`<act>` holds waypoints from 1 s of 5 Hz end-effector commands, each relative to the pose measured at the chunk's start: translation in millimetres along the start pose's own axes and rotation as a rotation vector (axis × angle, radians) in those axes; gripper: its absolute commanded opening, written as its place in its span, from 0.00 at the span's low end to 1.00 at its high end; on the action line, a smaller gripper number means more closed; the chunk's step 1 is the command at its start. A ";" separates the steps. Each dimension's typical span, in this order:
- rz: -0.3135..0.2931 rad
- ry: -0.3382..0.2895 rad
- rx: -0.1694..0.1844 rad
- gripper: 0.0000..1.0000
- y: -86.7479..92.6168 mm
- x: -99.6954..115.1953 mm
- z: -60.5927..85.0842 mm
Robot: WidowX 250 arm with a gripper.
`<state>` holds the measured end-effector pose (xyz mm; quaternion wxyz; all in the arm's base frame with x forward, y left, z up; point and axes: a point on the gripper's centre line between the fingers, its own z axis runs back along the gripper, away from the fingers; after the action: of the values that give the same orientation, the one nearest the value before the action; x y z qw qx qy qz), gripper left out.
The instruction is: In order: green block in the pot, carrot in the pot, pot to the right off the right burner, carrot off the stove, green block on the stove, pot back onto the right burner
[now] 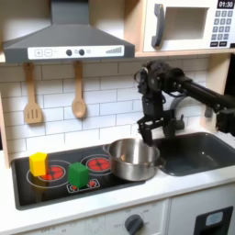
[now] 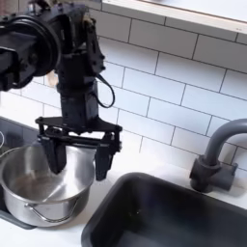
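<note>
The small bright green toy cube [image 1: 79,174] sits on the glossy black rectangular cooktop [image 1: 55,191] in the lower left of the first exterior view, between the two red-ringed circles, just beside the right burner [image 1: 96,164]. The shiny round stainless-steel pot [image 1: 134,158] stands at the cooktop's right end, lower centre of that frame; in the second exterior view the pot [image 2: 43,183] occupies the lower left and its inside looks bare metal. The dark grey rectangular sink [image 2: 174,214] spreads across the lower right of the second exterior view, with the dark arched faucet [image 2: 214,159] at the right edge. The black gripper [image 2: 78,166] hangs over the pot's right rim, its fingers spread wide with nothing between them; in the first exterior view the gripper [image 1: 147,134] is right of centre. A yellow block [image 1: 39,164] stands on the left circle, and two wooden utensils [image 1: 78,103] hang on the white tiled wall.
</note>
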<state>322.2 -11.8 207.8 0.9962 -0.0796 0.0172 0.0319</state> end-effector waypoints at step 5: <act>-0.082 0.025 0.101 1.00 13.4 -5.7 -31.4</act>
<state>314.3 -1.0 175.5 0.9992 -0.0301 0.0273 -0.0068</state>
